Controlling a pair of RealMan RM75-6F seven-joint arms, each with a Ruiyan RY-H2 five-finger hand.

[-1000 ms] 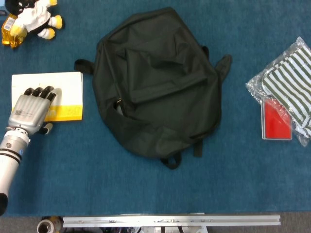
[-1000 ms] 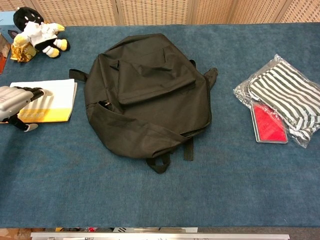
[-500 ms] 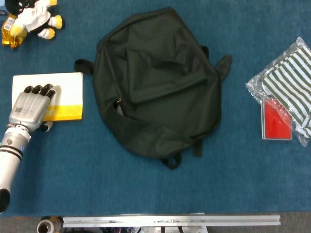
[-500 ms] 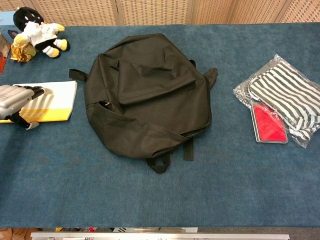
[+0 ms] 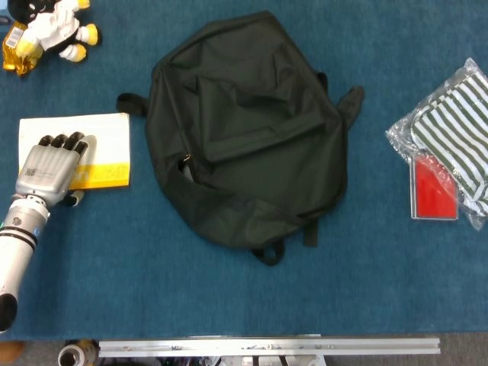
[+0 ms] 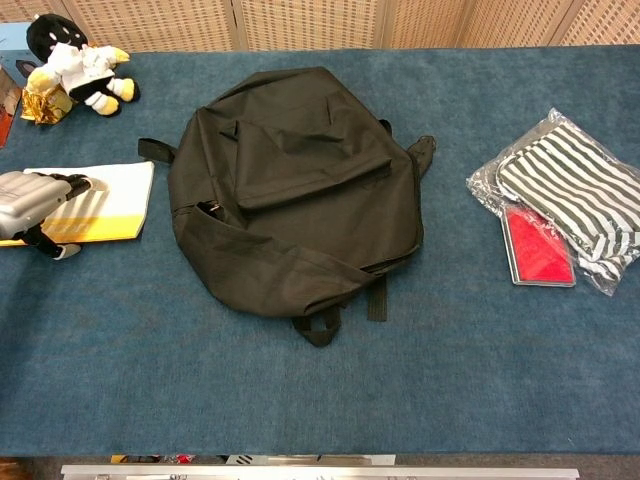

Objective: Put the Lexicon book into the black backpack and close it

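Covering most of the frame, a blue desk (image 5: 114,290) is seen. At centre the black backpack (image 5: 244,130) lies flat. At left the Lexicon book (image 5: 103,149) is pressed under the left hand (image 5: 49,169), fingers flat, thumb beside its near edge; whether it is gripped cannot be told.

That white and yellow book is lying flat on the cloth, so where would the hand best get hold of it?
Probably by its near long edge, approached from the robot's side. The book lies flat, so no face offers a pinch; only an edge does. The left hand already rests on its left part, fingers on the cover and thumb by that edge, so it could pinch there or slide the book first.
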